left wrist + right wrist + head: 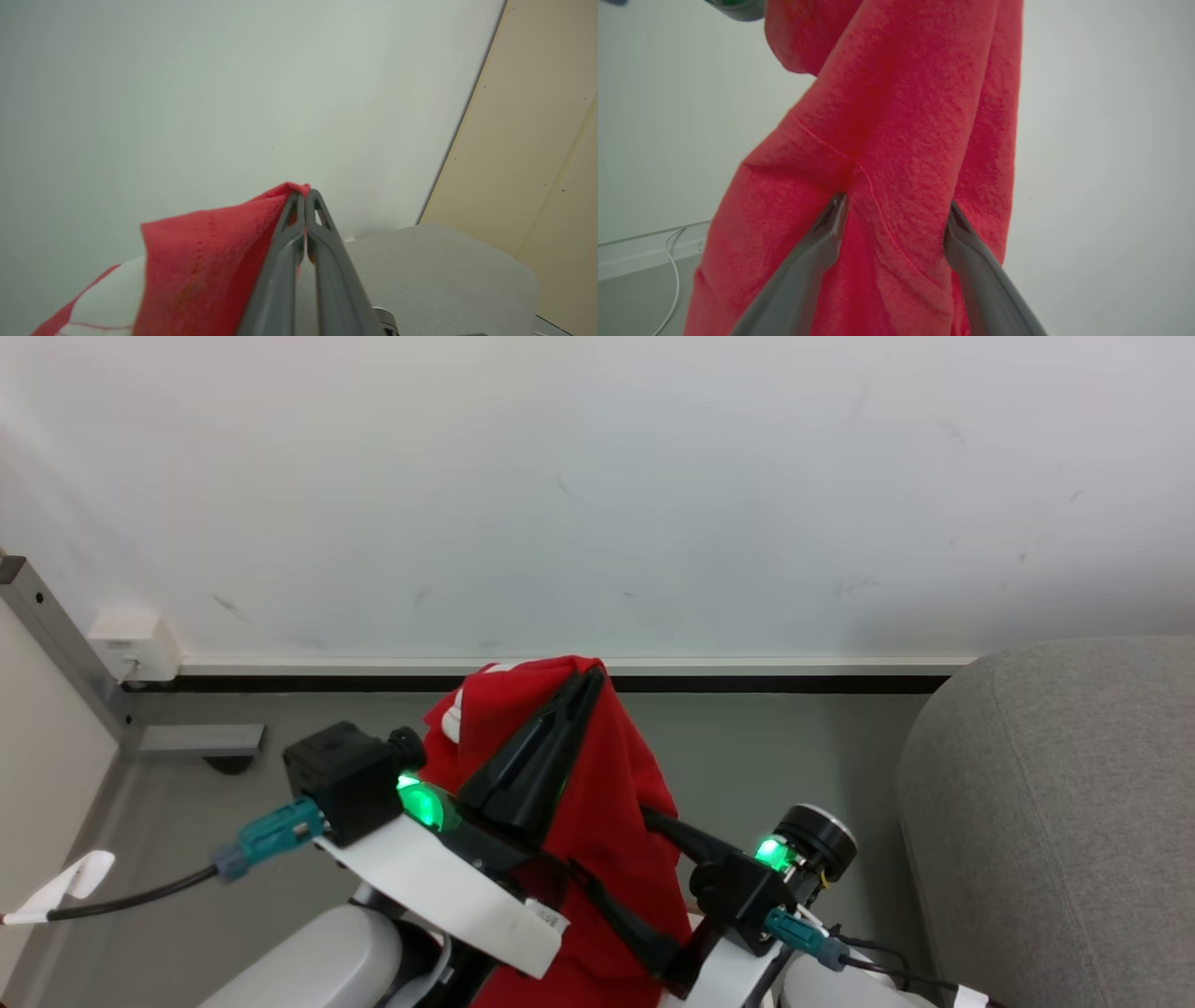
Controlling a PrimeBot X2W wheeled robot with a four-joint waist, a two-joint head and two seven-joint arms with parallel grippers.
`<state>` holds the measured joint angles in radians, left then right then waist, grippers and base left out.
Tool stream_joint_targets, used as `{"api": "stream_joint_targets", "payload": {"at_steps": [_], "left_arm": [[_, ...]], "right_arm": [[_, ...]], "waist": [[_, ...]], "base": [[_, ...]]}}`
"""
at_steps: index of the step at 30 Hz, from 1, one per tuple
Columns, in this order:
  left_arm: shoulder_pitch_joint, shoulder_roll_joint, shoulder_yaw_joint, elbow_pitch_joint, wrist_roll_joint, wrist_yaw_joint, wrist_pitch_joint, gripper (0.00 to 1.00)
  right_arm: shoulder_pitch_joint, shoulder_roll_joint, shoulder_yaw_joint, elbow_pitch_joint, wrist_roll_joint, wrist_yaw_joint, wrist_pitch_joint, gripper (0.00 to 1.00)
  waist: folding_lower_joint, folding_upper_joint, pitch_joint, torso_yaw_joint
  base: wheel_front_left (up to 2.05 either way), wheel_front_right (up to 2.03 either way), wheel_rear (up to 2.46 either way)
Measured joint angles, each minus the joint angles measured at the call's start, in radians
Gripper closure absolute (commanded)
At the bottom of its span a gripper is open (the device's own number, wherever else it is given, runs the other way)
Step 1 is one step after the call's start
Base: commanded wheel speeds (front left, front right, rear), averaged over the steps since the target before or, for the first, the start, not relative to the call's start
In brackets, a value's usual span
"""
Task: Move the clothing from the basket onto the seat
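Entry: clothing point(607, 803) held aloft by left gripper point(590, 681).
Left arm was raised, its fingers slanting up toward the wall point(597, 476) and pressed together on the top fold. The red fabric hung from the tips above the floor point(794, 756), left of the seat point(1055, 803) and apart from it. Right gripper point(895, 201) sat lower, fingers spread wide against the hanging cloth.

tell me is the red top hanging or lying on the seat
Hanging. The red top droops from the shut jaws of the left gripper, in the air, apart from the grey seat.
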<state>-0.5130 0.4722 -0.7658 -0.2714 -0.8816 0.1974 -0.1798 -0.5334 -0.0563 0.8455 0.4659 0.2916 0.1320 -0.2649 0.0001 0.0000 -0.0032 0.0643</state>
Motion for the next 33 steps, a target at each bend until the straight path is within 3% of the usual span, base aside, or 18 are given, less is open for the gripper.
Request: {"api": "stream_joint_targets", "payload": {"at_steps": [1,2,4,7,11,13,16,33], "left_arm": [[0.001,-0.001,-0.003,0.003,-0.002,-0.003,0.002,1.00],[0.001,-0.005,-0.007,0.007,-0.003,-0.004,0.002,1.00],[0.002,-0.009,-0.007,0.020,-0.008,-0.004,0.002,1.00],[0.005,-0.008,-0.005,0.044,-0.008,-0.003,0.001,1.00],[0.013,-0.002,-0.001,0.078,-0.010,-0.005,-0.008,1.00],[0.021,-0.001,0.002,0.091,-0.011,-0.007,-0.015,0.82],[0.027,0.002,-0.002,0.116,-0.007,-0.007,-0.023,0.00],[0.084,-0.015,-0.046,0.212,0.067,-0.030,-0.068,0.00]], "right_arm": [[-0.016,0.000,0.036,0.023,0.035,0.000,0.000,0.56],[-0.030,0.000,0.071,0.041,0.078,0.000,0.000,1.00],[-0.056,0.004,0.123,0.062,0.163,0.000,0.000,1.00],[-0.098,0.006,0.118,0.056,0.239,0.000,0.000,1.00],[-0.107,0.006,0.103,0.055,0.265,0.000,0.000,1.00],[-0.110,0.006,0.090,0.053,0.265,0.000,0.000,1.00],[-0.110,0.001,0.065,0.040,0.263,0.000,0.000,1.00],[-0.037,-0.147,-0.160,-0.105,0.218,0.000,0.000,1.00]], "waist": [[0.0000,0.0000,0.001,0.003],[0.0000,0.0001,0.002,0.007],[0.0000,0.0000,0.002,0.014],[0.0000,0.0000,0.005,0.020],[0.0000,0.0000,0.009,0.013],[0.0000,0.0000,0.010,0.006],[0.0000,0.0000,0.014,-0.004],[0.0000,0.0000,0.040,-0.102]], "base": [[0.00,0.00,0.00],[0.00,0.00,0.00],[0.00,0.00,0.00],[0.00,0.00,0.00],[0.00,0.00,0.00],[0.00,0.00,0.00],[0.00,0.00,0.00],[0.00,0.00,0.00]]}}
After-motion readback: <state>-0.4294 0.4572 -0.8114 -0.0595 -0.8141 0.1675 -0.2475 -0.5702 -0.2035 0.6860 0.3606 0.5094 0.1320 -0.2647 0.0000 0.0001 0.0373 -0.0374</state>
